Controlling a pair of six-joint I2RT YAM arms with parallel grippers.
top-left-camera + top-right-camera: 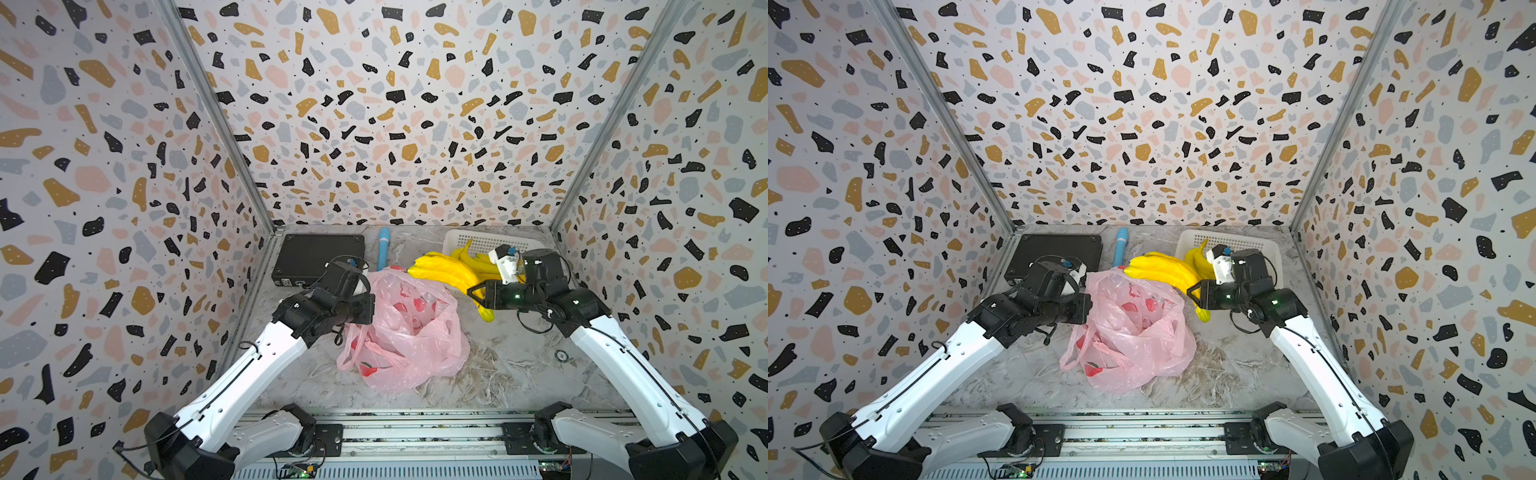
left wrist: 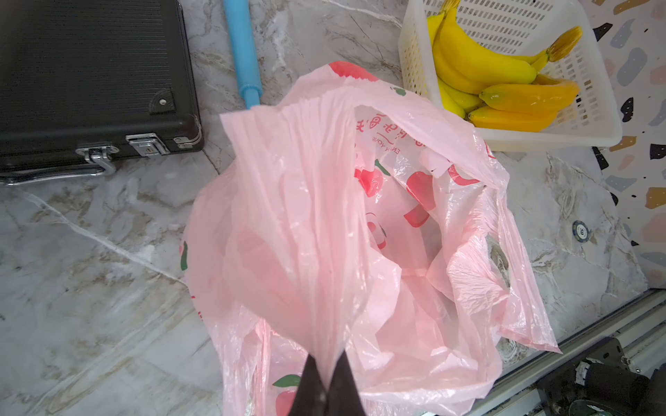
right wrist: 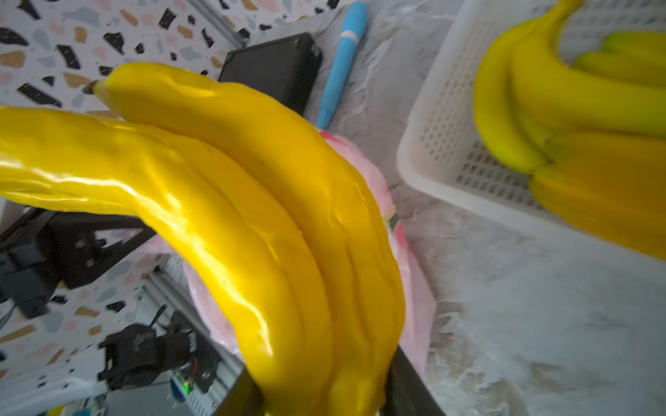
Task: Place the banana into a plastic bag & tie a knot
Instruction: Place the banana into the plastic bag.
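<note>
The banana bunch (image 1: 444, 272) is off the table, held at its stem end by the right gripper (image 1: 478, 293). The right wrist view shows the jaws part-way closed, one on each side of the stalk. The fruit tips reach left over the far right rim of the pink plastic bag (image 1: 409, 332), and none of the bunch is inside it yet. The bag sits mid-table with its mouth facing up. The left gripper (image 2: 326, 387) is closed tight on a pleated fold of the left rim and lifts that side.

Only the left side of the mouth is held up. The right and near rims hang slack and crumpled, so the opening is likely narrower than the curved bunch is long. If the bunch goes in tips first, they could catch the far rim, fold the film inward and push the bag flat instead of entering. The film is thin and slick and may slip out of the pinch if the bunch drags on it. Because the grip is at one end, the bunch could pivot as it is lowered.

The white basket (image 2: 418, 72) with more bananas (image 2: 483, 65) stands just right of the bag at the far side, close behind the right arm's wrist. The blue pen (image 1: 384, 249) and black case (image 1: 318, 257) lie further left, out of the path. A small round token (image 2: 581, 230) rests on the table (image 1: 519, 374) to the right.
</note>
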